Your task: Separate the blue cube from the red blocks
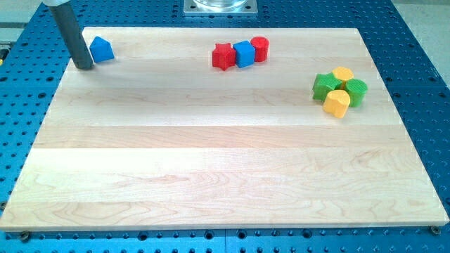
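My tip (85,67) rests at the wooden board's (211,161) top-left corner, holding nothing, just left of a blue pointed block (103,50). Well to the right, near top edge: blue cube (244,53) touching red star block (223,56) & red cylinder (259,48) either side. Green/yellow cluster (339,91) far right.

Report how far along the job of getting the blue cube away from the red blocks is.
Nothing looks done yet: the blue cube sits wedged between the red star-shaped block and the red cylinder, touching both. In hand: my tip is far off at the view's top left, just left of another blue block, not near the trio. Left: travel across to the trio and push the cube clear of both reds.
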